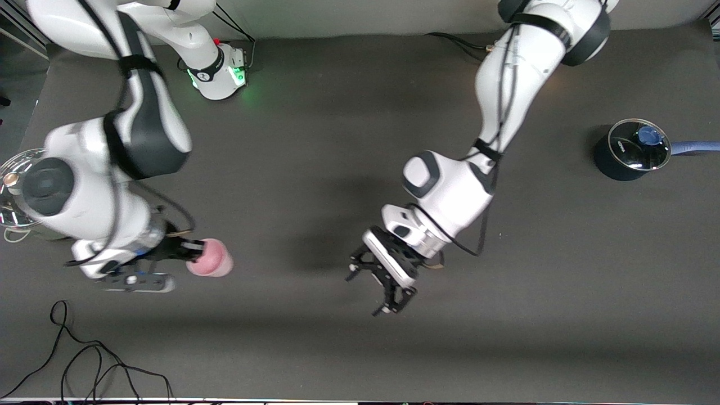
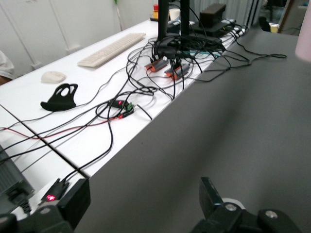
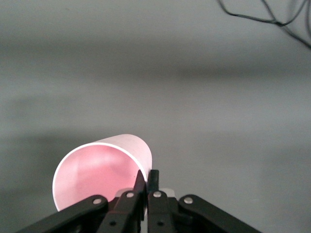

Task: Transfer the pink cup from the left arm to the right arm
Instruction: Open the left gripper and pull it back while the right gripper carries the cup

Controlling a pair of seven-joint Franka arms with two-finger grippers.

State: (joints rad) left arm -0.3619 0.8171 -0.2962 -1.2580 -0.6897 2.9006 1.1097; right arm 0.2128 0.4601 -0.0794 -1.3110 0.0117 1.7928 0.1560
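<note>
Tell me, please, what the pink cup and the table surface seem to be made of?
The small pale-pink tapered cup, pinched at its rim by the right pincer, looks like thin matte plastic: smooth, uniform wall. The dark grey table covering seems a matte mat, perhaps rubber or felt: no glare.

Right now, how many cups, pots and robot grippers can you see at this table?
Cups: 1, the pink cup, pinched by its rim in the right gripper.
Pots: 2, a dark blue pot and a silver pot.
Grippers: 2; the left gripper is open.
Total: 5.
</note>
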